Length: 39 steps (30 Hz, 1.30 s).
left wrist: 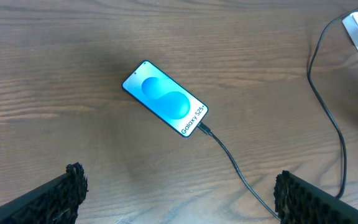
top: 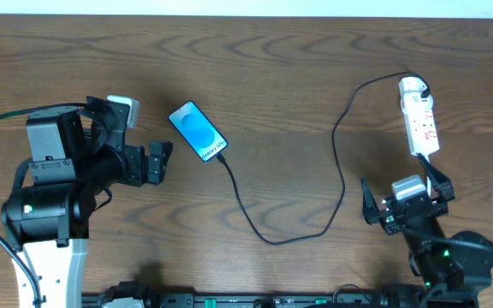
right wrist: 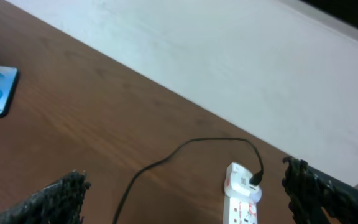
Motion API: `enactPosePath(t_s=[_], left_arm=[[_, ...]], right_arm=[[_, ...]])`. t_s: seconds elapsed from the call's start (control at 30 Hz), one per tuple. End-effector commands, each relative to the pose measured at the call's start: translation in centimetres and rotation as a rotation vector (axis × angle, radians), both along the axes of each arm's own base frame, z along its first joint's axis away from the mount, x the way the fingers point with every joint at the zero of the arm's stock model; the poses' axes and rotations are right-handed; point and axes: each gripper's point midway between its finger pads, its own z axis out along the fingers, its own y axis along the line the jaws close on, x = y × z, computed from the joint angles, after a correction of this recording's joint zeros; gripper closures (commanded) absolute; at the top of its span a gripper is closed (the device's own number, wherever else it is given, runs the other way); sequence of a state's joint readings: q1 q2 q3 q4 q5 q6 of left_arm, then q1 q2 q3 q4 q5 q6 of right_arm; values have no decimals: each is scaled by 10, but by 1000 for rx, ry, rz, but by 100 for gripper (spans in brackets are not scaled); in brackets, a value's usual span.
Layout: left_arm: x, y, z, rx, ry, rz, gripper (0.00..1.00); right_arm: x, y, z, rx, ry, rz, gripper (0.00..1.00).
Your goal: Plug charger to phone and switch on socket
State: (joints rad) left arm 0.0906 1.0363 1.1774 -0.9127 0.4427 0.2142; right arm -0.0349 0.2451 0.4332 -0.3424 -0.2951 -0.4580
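The phone [top: 198, 131] lies face up on the wooden table, its blue screen lit. In the left wrist view the phone [left wrist: 165, 98] has the charger's plug tip [left wrist: 204, 130] set into its lower edge. The black charger cable [top: 272, 241] loops across the table to a white adapter [top: 412, 85] at the far end of the socket [top: 423, 127]. My left gripper [top: 157, 161] hovers open just left of the phone, nothing between its fingers [left wrist: 67, 193]. Near the front edge, my right gripper [top: 403, 195] stands open below the socket [right wrist: 242, 202], apart from it.
The left arm's base [top: 45, 214] fills the front left corner. A pale wall [right wrist: 229, 50] runs behind the table's far edge. Bare wood [top: 298, 111] lies between phone and socket, crossed only by the cable [left wrist: 328, 106].
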Motion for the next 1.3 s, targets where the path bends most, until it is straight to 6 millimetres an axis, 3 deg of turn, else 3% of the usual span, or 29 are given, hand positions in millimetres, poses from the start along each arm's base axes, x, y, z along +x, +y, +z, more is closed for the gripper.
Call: enactPosePath(t_s=[0.0,0.47,0.63,0.9,1.27], left_arm=[[0,0,1,2,-6,-11,2],[0,0,1,2,-6,-11,2],[0,0,1,2,-6,-11,2],[0,0,1,2,-6,-11,2],[0,0,1,2,-6,-11,2]], right_arm=[[1,1,-3,-13,-69,7,1],[8,-2,-36,21,-237,-12,1],[11,-10,-46,72,-223,-64,1],[13,-13,-83,75,-82,-82,1],[13,-14,-85,116,-66,-97,1]])
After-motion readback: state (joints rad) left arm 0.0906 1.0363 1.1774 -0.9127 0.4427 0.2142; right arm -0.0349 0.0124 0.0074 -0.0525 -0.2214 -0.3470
